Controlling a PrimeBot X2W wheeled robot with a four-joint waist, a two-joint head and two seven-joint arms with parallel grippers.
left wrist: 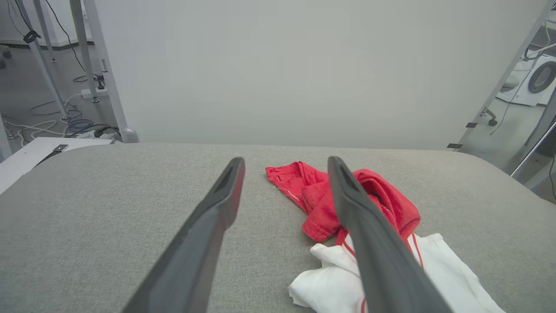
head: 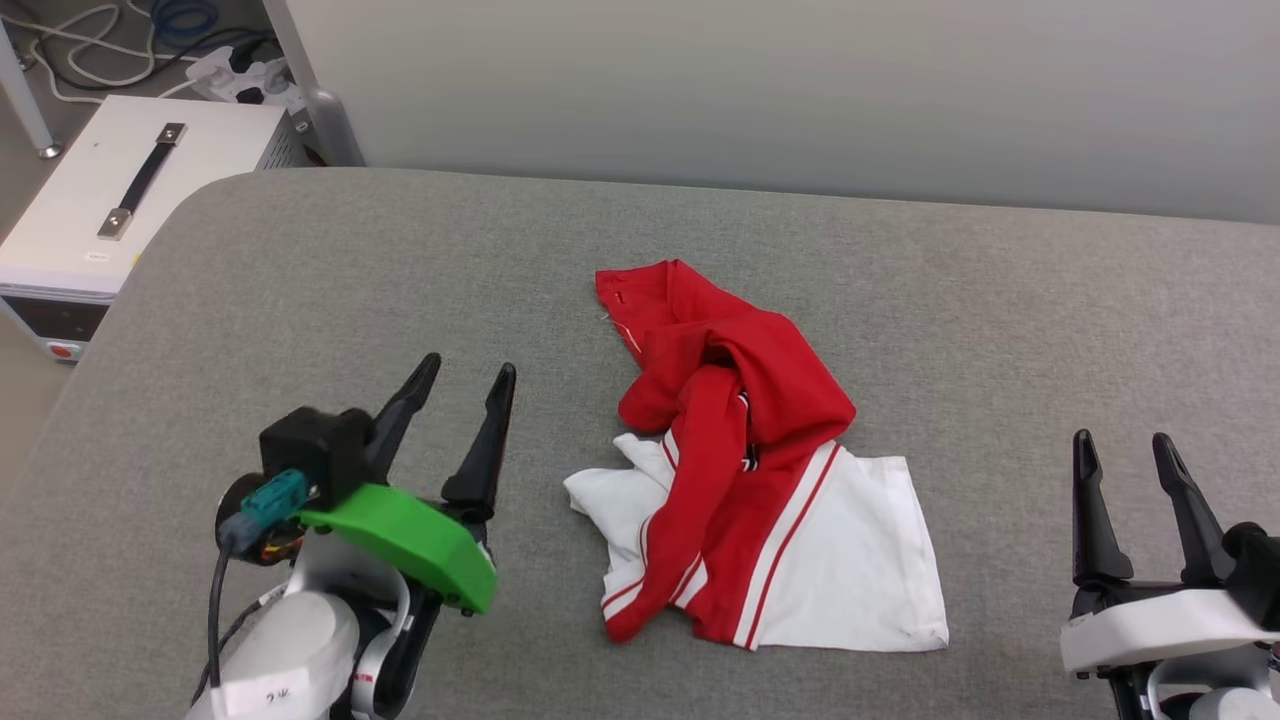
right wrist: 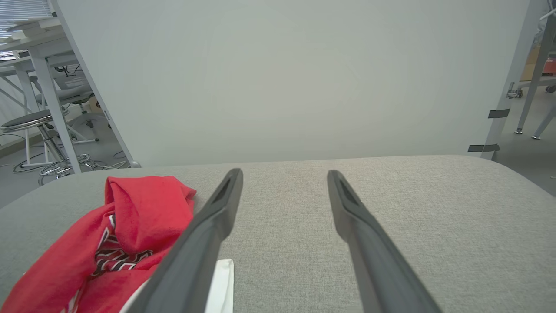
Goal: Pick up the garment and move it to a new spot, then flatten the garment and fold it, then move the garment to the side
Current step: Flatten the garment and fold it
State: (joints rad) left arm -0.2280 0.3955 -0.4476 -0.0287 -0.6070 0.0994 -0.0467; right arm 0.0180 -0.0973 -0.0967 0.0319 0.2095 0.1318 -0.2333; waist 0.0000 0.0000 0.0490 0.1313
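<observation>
While the garment [head: 740, 470] lies crumpled mid-table [head: 300, 300], the left gripper [head: 470, 372] and right gripper [head: 1122, 440] flank it, fingers spread and empty. It looks light and limp, likely to sag; the raised red fold seems the easiest pinch.

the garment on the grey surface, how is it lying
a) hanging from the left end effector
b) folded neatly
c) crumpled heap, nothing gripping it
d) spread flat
c: the garment sits bunched on the grey surface, with the left end effector and right end effector both open and clear of it
</observation>
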